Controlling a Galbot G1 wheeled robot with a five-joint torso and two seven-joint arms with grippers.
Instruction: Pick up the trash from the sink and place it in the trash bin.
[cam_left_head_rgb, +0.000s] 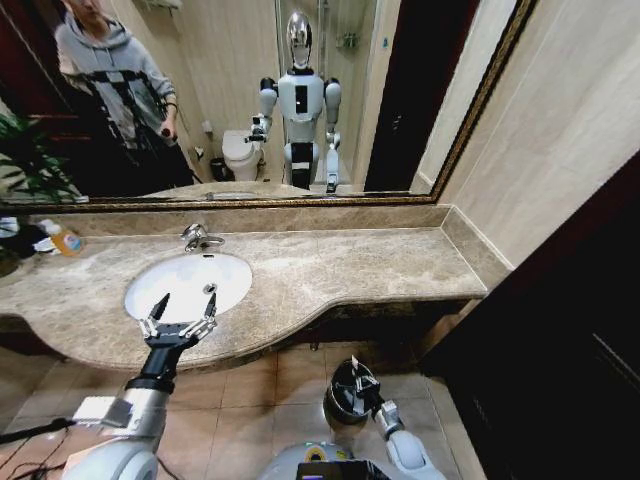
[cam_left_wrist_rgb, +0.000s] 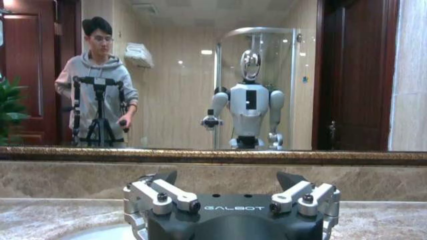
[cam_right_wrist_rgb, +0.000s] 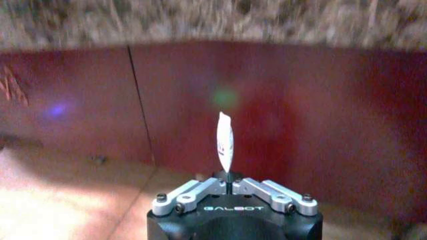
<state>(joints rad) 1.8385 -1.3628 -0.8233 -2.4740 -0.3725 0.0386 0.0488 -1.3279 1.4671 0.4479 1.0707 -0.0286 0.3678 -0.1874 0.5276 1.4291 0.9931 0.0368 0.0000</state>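
In right hand (cam_right_wrist_rgb: 228, 186), slim white tube (cam_right_wrist_rgb: 225, 141) (upright, edge-on)

Glossy white sink (cam_left_head_rgb: 235, 275), polished marble surround (cam_left_head_rgb: 350, 270).

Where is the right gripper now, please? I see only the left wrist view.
Observer: The right gripper is low, under the edge of the beige marble counter, close by the small round black trash bin.
Operator: Does it hold something?
Observer: Yes. It is shut on a thin flat white piece of trash, which stands up from the jaws.
Operator: What lies under my left gripper?
Observer: The left gripper, open, is above the front part of the large white oval sink.
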